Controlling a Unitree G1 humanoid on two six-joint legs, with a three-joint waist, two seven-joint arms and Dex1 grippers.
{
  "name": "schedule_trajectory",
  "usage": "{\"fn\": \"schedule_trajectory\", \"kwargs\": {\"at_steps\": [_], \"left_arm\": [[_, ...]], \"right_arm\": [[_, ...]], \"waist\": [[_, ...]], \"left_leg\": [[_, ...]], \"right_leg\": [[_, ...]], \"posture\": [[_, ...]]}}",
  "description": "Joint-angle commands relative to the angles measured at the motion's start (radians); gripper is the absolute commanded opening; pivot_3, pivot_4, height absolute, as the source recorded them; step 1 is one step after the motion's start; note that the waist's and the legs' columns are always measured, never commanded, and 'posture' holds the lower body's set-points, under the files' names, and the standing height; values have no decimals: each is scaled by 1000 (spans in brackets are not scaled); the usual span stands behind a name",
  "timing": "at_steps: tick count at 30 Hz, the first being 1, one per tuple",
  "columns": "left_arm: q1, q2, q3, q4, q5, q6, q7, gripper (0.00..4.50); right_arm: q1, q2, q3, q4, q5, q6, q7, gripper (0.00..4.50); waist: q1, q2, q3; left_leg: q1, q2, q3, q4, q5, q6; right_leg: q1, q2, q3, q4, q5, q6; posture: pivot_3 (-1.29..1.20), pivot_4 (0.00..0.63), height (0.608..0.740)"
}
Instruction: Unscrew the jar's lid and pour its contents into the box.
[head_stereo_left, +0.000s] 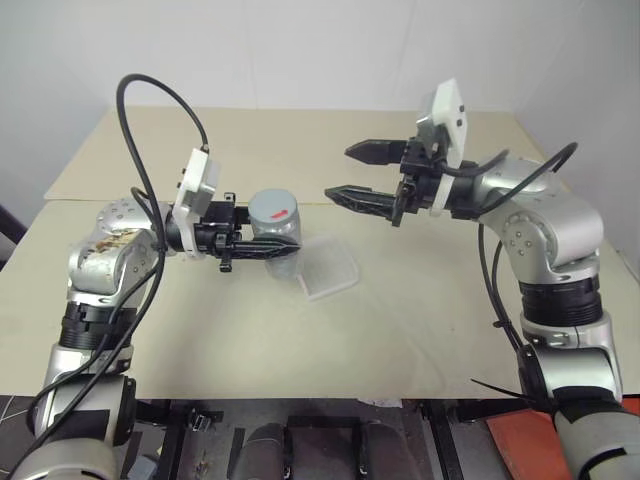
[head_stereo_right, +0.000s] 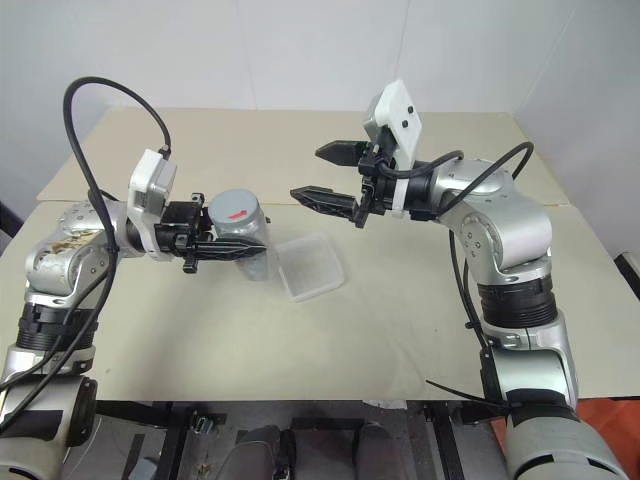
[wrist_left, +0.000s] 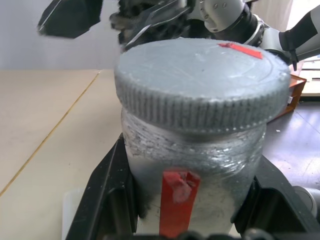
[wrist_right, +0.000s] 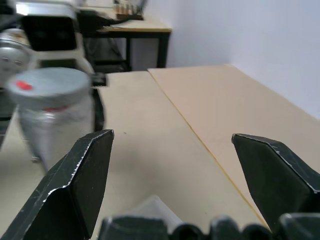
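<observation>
Jar (head_stereo_left: 276, 236) upright, lid (head_stereo_left: 274, 210) on, gripped by left gripper (head_stereo_left: 262, 249) jaws, right gripper (head_stereo_left: 352, 172) jaws wide, box (head_stereo_left: 328, 266) beside jar

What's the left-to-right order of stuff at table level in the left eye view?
Left gripper shut on the jar → jar, lid on top → box on the table → right gripper, open and holding nothing.

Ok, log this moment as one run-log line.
left tool: shut on jar | lid: on | right tool: open, apart from lid | box: on table, beside jar
</observation>
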Motion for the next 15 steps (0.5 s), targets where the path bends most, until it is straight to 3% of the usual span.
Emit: {"fn": "schedule_trajectory", "kwargs": {"at_steps": [1, 7, 15], "left_arm": [[-46, -16, -2, 43, 15, -35, 0, 1931], [-81, -47, -24, 90, 44, -71, -19, 1931], [-85, -51, -19, 95, 48, -83, -39, 1931]], "right_arm": [[-27, 33, -29, -129, 80, 44, -26, 4425], [-61, 129, 59, -183, 46, 55, -90, 4425], [-116, 228, 172, -59, -114, -11, -161, 4425]], "waist": [[1, 0, 0], [0, 0, 0], [-1, 0, 0]], "left_leg": [[0, 0, 0, 0, 0, 0], [0, 0, 0, 0, 0, 0], [0, -1, 0, 0, 0, 0]], "right_leg": [[0, 0, 0, 0, 0, 0], [0, 0, 0, 0, 0, 0], [0, 0, 0, 0, 0, 0]], "posture": [[0, 150, 740], [0, 150, 740], [0, 150, 740]]}}
